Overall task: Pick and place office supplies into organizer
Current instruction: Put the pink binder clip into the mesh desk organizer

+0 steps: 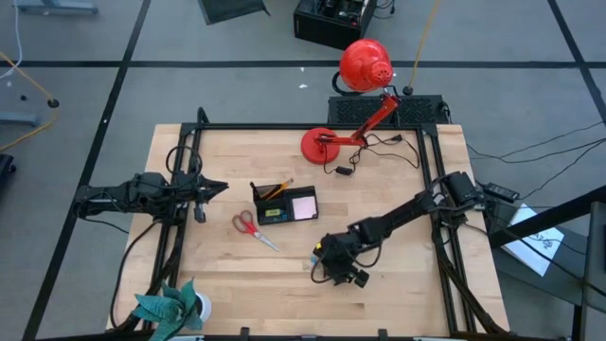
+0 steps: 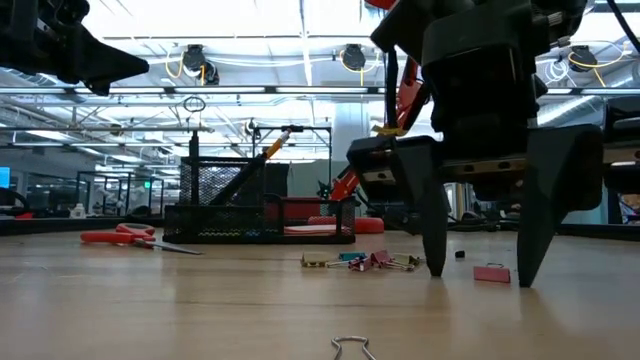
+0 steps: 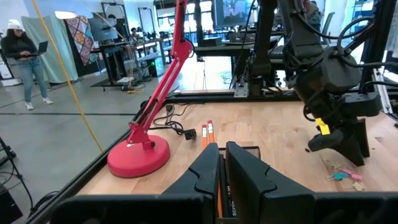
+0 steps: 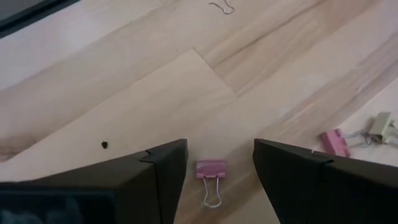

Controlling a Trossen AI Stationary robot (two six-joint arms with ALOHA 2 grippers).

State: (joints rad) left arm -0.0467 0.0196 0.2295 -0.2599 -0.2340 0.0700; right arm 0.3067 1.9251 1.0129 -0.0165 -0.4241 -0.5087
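Pink binder clip (image 4: 211, 169) lies on the worktop (image 1: 398, 284) between the spread fingers of the right pincer (image 4: 214, 168), angled down and released; left pincer (image 1: 201, 189) clenched, hovering left of the organizer (image 1: 275, 206); no readable writing

organizer (image 2: 260, 205) contents: mesh walls hide what sits inside in the low view; only a pencil tip pokes above.
pencils (image 3: 207, 134): lower ends hidden behind the left gripper (image 3: 222, 177) fingers.
clip pile (image 2: 362, 261): individual pieces too small and tangled to tell apart.
wire clip (image 2: 351, 347): cut off by the bottom edge.
plant (image 1: 170, 308): partly cut off at the table's near edge.
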